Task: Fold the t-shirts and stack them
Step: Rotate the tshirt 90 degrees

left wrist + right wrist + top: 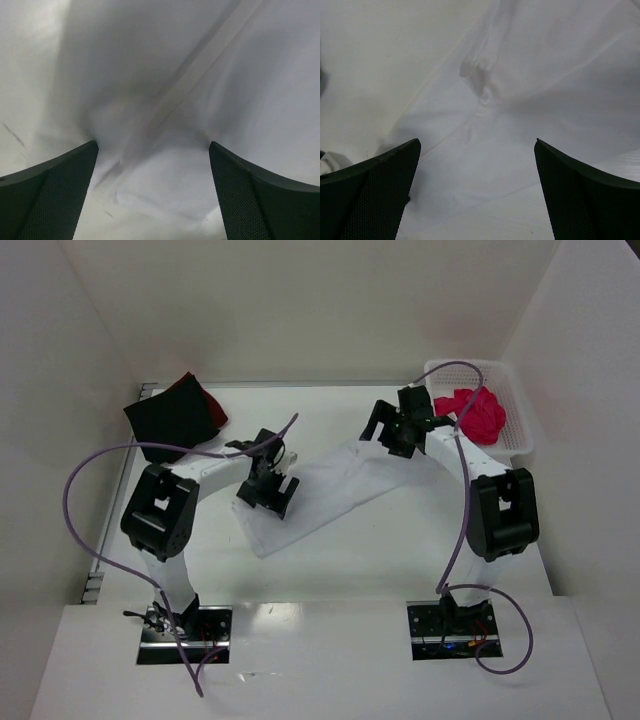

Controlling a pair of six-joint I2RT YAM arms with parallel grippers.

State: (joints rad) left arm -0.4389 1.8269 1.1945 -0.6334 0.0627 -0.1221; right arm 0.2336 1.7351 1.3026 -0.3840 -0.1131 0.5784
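White t-shirt looks limp and light; pinch its end edges. Left hand and right hand are spread over it.

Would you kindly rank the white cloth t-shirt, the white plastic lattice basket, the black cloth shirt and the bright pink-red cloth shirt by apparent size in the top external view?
1. white cloth t-shirt, spread out: largest.
2. white plastic lattice basket.
3. black cloth shirt.
4. bright pink-red cloth shirt: smallest.
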